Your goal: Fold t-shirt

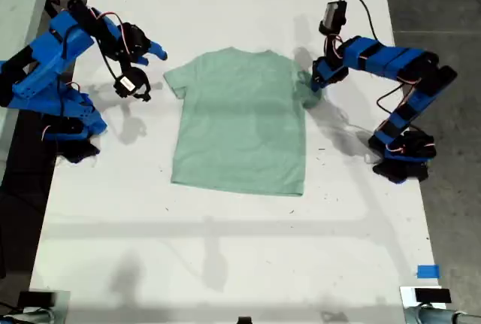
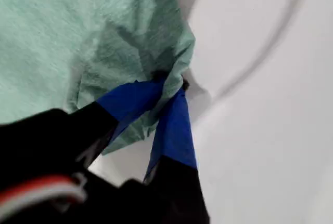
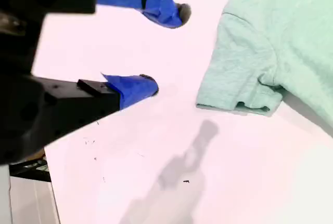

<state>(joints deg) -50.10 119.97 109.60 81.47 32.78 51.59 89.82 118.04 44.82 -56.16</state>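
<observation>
My first gripper (image 2: 169, 86) is pinched tight on the bunched sleeve of the t-shirt (image 1: 240, 121) at the garment's 2 o'clock corner in the exterior view. My second gripper (image 3: 166, 47) hangs with its jaws spread wide and nothing between them, just off the other sleeve at the shirt's 10 o'clock. The shirt lies flat on the white table (image 1: 225, 249), near its centre, neck towards 12 o'clock.
</observation>
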